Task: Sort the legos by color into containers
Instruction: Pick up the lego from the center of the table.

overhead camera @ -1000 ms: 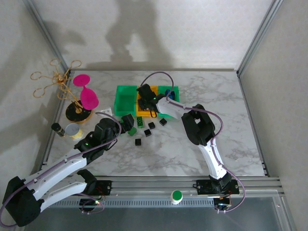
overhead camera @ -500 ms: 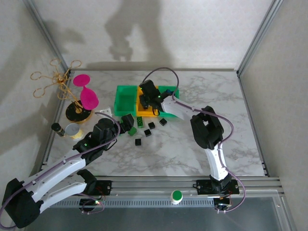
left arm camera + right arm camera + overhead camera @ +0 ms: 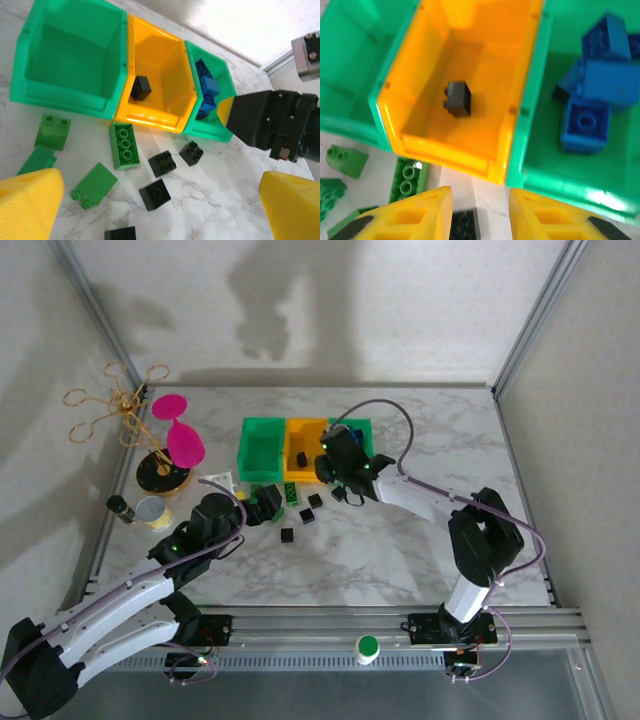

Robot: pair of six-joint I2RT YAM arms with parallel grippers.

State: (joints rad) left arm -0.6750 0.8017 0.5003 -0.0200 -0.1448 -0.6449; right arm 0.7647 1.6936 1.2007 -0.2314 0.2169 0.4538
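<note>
Three containers stand in a row: an empty green bin [image 3: 70, 55], an orange bin [image 3: 160, 75] with one black lego [image 3: 140, 87] in it, and a green bin [image 3: 215, 100] with blue legos [image 3: 207, 87]. On the marble in front lie green legos [image 3: 124, 146] and black legos [image 3: 162, 163]. My left gripper [image 3: 160, 210] hangs wide open above these loose bricks, holding nothing. My right gripper [image 3: 480, 215] hovers over the front edge of the orange bin [image 3: 465, 90]. Its fingers stand apart and empty, with a black lego [image 3: 465, 222] on the table beneath them.
A gold stand with pink cups [image 3: 178, 435] rises at the far left, with a small tin [image 3: 152, 510] near it. A green round button [image 3: 368, 646] sits on the front rail. Bare marble stretches to the right of the bins.
My right gripper has drawn back from above the orange bin toward the near right, leaving the black lego in view inside it. The left arm has barely shifted.
</note>
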